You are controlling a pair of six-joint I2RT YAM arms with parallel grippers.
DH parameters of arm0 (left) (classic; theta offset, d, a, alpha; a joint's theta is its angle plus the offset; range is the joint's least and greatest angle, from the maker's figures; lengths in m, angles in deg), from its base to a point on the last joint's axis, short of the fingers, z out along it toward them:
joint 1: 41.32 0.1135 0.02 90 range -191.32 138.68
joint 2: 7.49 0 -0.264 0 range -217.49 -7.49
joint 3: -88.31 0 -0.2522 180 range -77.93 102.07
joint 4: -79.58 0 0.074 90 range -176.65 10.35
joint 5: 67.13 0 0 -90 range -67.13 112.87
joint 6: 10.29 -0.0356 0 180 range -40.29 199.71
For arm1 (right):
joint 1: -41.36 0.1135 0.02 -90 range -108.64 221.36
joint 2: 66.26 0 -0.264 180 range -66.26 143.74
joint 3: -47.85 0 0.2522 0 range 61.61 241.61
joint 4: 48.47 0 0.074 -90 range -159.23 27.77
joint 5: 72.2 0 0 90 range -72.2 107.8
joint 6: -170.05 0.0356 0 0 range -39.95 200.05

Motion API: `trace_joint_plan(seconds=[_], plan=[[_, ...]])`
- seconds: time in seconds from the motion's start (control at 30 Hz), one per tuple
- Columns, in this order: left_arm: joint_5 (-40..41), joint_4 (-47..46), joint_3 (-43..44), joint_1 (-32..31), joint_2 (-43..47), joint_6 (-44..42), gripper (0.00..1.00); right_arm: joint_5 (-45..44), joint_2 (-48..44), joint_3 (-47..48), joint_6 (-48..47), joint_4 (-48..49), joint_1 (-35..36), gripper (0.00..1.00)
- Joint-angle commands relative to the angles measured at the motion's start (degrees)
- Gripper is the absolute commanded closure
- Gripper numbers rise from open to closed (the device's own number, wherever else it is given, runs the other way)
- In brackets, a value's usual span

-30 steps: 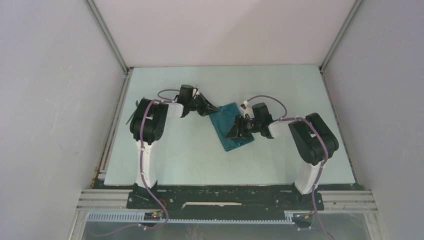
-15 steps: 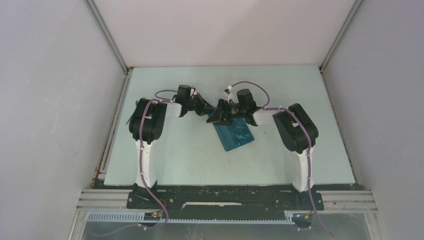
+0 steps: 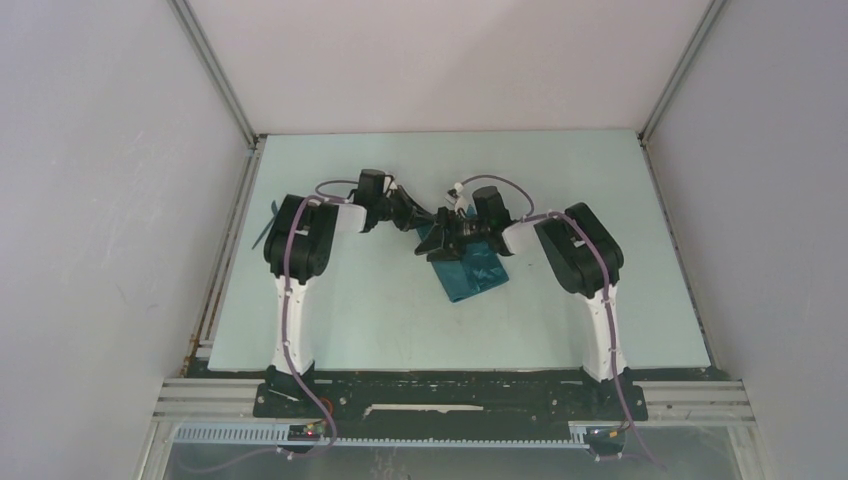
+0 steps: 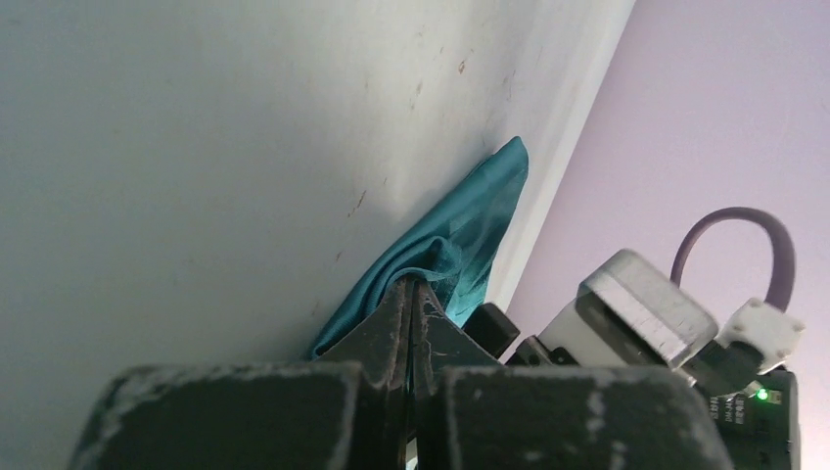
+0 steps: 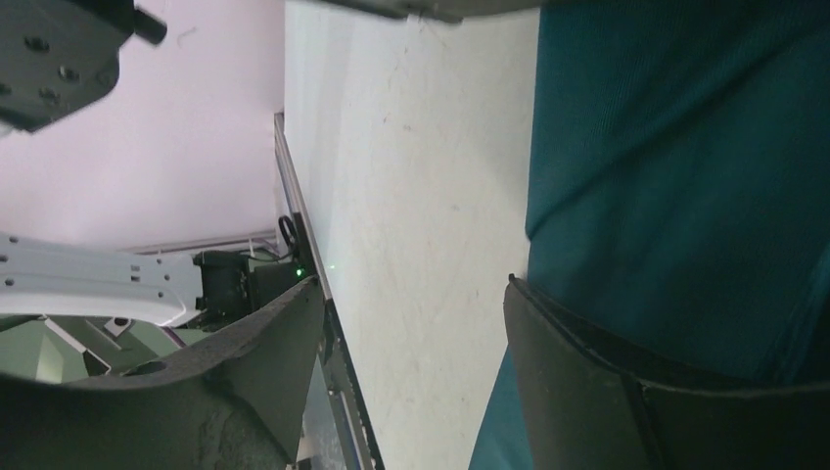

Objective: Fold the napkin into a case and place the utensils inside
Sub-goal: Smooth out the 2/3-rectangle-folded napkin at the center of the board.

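Note:
The teal napkin (image 3: 472, 272) lies on the table as a folded oblong, slanting from far left to near right. My left gripper (image 3: 426, 222) is shut on its far left corner; the left wrist view shows the jaws (image 4: 415, 286) pinching a bunched fold of the napkin (image 4: 462, 230). My right gripper (image 3: 441, 243) is open just over the napkin's far end, close to the left gripper. In the right wrist view its jaws (image 5: 411, 286) straddle bare table, with the napkin (image 5: 685, 166) beside the right finger. The utensils lie at the table's left edge, by the left arm.
The pale table (image 3: 360, 300) is bounded by an aluminium frame and grey walls. The two wrists are nearly touching over the napkin's far end. The right wrist view shows the table's edge rail (image 5: 318, 284) and part of the left arm (image 5: 88, 284).
My right gripper has swung from over the napkin's middle to its far left end, next to the left gripper. The left gripper has stayed shut on the corner.

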Motion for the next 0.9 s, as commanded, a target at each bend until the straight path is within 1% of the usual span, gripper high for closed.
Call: trace_joint_plan(seconds=[0.0,0.37,0.5,0.57,0.63,0.67,0.73,0.8,0.87], plan=[[1.14,1.74,1.92,-0.43,-1.87,-0.39,1.0,1.98,-4.97,-5.66,-0.69,0.01,-0.11,0.24],[1.15,2.21,2.47,-0.34,-2.49,-0.62,1.0,3.16,-14.78,-22.13,-2.0,1.92,1.35,0.26],[1.08,3.06,3.06,-0.34,-2.33,-1.12,1.0,3.02,-19.01,-26.79,-3.85,-0.37,1.51,0.27],[0.85,3.48,3.36,-0.34,-2.16,-1.39,1.0,2.14,-22.82,-28.46,-6.07,-4.9,1.61,0.27],[0.5,4.37,3.84,-0.34,-1.7,-1.9,1.0,0.04,-29.16,-29.1,-9.61,-11.8,1.05,0.27],[0.39,5.08,4.34,-0.42,-1.32,-2.3,0.99,-1.83,-32.08,-29.16,-11.28,-17.31,0.38,0.26],[0.0,6.94,5.38,-0.43,-0.19,-3.34,0.96,-7.04,-37.87,-29.22,-14.67,-25.25,-2.19,0.25],[-0.68,7.72,6.25,-0.52,1.54,-3.55,0.88,-11.63,-41.71,-28.99,-16.59,-30.76,-6.88,0.23],[-1.3,9.63,7.68,-0.58,3.55,-4.17,0.74,-16.61,-42.85,-27.7,-18.37,-35.0,-11.43,0.23]])
